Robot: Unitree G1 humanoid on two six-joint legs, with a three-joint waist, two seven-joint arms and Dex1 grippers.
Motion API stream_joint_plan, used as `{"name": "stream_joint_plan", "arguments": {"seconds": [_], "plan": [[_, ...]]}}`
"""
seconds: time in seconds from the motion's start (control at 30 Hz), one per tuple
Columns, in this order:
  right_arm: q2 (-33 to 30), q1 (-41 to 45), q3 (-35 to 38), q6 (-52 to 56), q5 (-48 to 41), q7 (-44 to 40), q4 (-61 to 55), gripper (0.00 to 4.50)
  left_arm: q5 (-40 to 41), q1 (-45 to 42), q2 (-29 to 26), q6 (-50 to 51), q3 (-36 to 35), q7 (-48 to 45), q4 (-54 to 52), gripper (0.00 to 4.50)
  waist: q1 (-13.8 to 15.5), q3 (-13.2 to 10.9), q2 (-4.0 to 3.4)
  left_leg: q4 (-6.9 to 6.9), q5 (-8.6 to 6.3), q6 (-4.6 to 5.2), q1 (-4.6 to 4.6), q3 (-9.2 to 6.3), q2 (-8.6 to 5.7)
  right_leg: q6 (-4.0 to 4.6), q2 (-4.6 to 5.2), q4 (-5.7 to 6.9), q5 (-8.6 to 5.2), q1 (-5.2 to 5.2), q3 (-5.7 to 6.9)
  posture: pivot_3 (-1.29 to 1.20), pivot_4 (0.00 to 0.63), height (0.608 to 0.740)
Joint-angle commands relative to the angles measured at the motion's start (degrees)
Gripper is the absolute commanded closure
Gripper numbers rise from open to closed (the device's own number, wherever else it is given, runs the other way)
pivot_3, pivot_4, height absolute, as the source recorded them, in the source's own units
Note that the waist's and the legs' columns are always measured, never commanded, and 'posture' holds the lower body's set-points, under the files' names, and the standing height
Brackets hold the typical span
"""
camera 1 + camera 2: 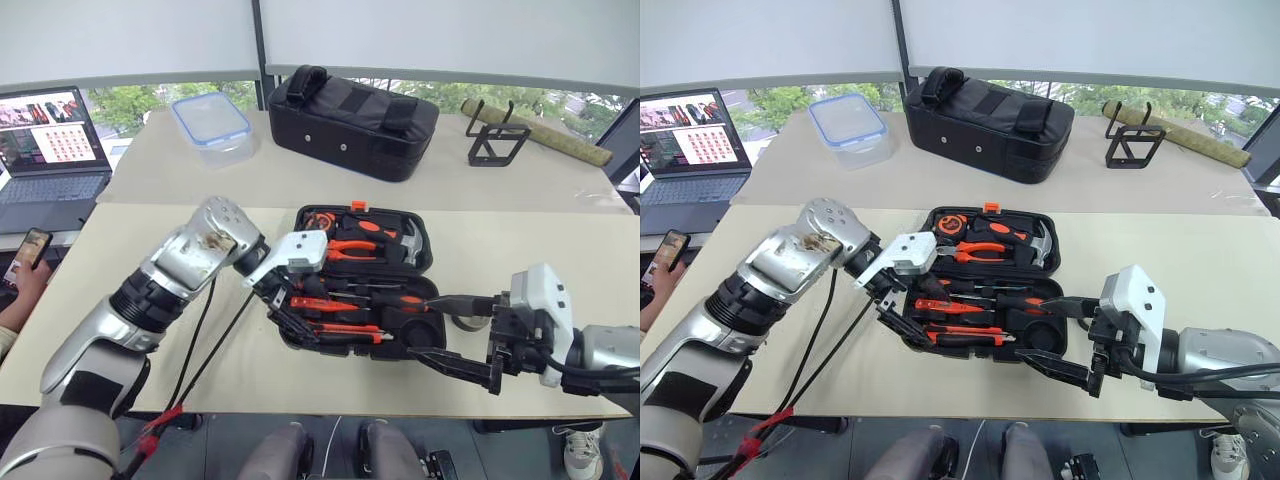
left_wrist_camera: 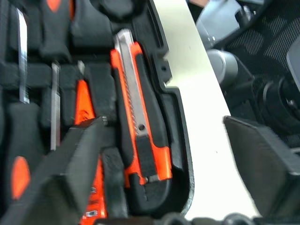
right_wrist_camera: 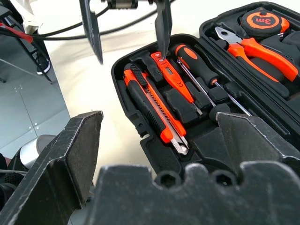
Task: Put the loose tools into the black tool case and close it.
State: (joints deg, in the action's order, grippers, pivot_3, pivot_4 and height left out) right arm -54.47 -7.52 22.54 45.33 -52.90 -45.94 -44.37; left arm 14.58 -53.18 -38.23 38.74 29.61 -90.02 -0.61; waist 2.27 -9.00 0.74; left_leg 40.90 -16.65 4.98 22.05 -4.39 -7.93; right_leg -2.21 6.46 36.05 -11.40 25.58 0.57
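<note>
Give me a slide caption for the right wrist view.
Open right hand facing the utility knife seated in the open tool case.

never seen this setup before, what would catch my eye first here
First the open black tool case at the middle of the near table, its slots full of orange-and-black tools, with the utility knife seated along its near edge. Then the two hands at either end of it: the left hand over its left end, jaws apart, and the right hand wide open at its right end. Behind, a black fabric bag lies on the far table.
</note>
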Motion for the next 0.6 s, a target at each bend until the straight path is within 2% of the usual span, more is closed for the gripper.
{"name": "stream_joint_plan", "arguments": {"seconds": [0.03,0.07,0.2,0.23,0.27,0.6], "plan": [[0.2,0.3,0.4,-1.6,0.4,-0.1,-0.5,0.0,-1.3,1.0,0.1,-4.1,-0.6,0.6,0.1,1.87,-0.1,0.0,0.0,0.0,0.0,0.0,0.0,0.0,0.0,0.0,0.0,0.0,0.0,0.0,-0.01,0.0,0.15,0.722],[0.2,0.4,0.4,-1.6,0.4,-0.1,-0.5,0.0,-1.5,1.4,0.1,-4.6,-0.3,0.6,0.2,2.35,-0.1,0.0,0.0,-0.01,0.0,0.0,0.0,0.0,0.0,0.0,0.01,0.0,0.0,0.01,-0.01,0.0,0.15,0.722],[0.0,0.1,1.0,-1.4,0.4,-0.5,-0.5,0.0,-2.4,2.8,0.3,-5.9,1.1,0.0,-0.1,3.71,-0.1,0.0,0.0,-0.01,0.0,0.0,0.01,0.0,0.0,0.0,0.0,0.01,0.0,0.02,-0.01,0.0,0.15,0.722],[-0.1,0.1,1.1,-1.4,0.4,-0.5,-0.5,0.0,-3.1,3.2,0.5,-7.1,1.7,0.2,0.0,4.2,-0.1,0.0,0.0,-0.01,0.0,0.0,0.01,0.0,0.0,0.0,0.0,0.01,0.0,0.02,-0.02,0.0,0.15,0.722],[-0.1,0.0,1.1,-1.4,0.6,-0.4,-0.5,0.0,-4.2,3.5,0.7,-8.3,2.3,0.6,0.3,4.44,0.0,0.0,0.0,0.0,0.0,0.0,0.01,0.0,0.0,0.0,0.0,0.0,0.0,0.01,-0.02,0.0,0.15,0.722],[1.6,-1.4,0.1,-1.7,2.1,0.6,-1.2,0.0,-15.5,6.5,1.9,-19.9,9.0,3.2,4.9,4.44,0.0,0.0,-0.01,0.0,0.0,0.01,-0.07,0.0,0.0,0.0,0.03,-0.03,0.0,-0.12,-0.03,0.0,0.15,0.722]]}}
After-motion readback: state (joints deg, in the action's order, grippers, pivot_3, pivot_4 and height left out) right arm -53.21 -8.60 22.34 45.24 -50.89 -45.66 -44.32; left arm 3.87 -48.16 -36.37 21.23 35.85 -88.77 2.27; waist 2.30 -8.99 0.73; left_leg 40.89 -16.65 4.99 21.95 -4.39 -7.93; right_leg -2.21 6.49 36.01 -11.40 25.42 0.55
